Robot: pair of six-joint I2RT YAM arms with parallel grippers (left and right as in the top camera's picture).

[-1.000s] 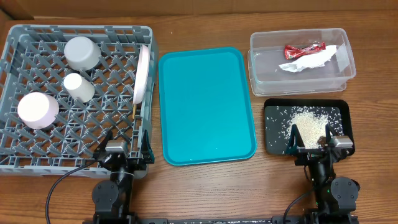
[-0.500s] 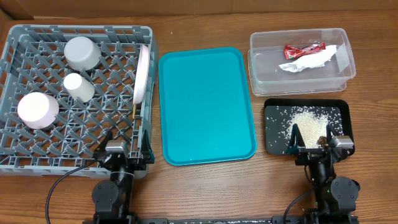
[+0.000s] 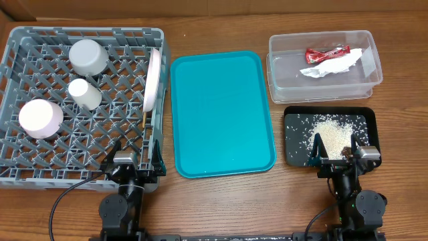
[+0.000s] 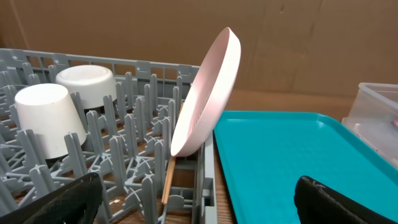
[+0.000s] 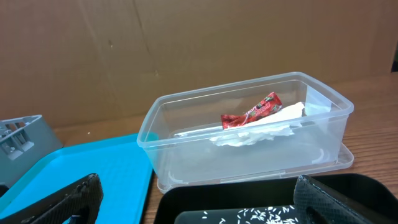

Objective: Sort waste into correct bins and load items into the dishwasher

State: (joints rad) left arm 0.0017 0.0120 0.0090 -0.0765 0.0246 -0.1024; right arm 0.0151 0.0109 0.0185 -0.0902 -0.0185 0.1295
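Left claw: your left gripper (image 3: 138, 147) stands wide and empty at the near edge of the large square grey plastic lattice dish rack (image 3: 20, 37).
Right claw: your right gripper (image 3: 334, 148) is also spread wide and holds nothing, over the near end of the shallow black rectangular tray (image 3: 372, 134).
Risk, left: the round white plate (image 4: 208, 93) leans on edge just ahead of the left claw. A forward sweep could topple it onto the thin wooden chopsticks (image 4: 168, 180) below.
Risk, right: loose white rice-like grains (image 3: 331, 127) lie just ahead of the right claw. Dipping low would likely scatter them over the rim.
Rack load: the white cup (image 3: 88, 56), small white cup (image 3: 84, 94) and small white bowl (image 3: 41, 119) sit mouth down, ahead-left of the left claw.
Tub: beyond the right claw, the clear plastic rectangular tub (image 3: 321, 35) holds the red shiny snack wrapper (image 3: 326, 52) beside the crumpled white paper napkin (image 3: 331, 67).
Progress: sorting looks done. Nothing lies on the flat teal tray (image 3: 221, 114) between your claws.
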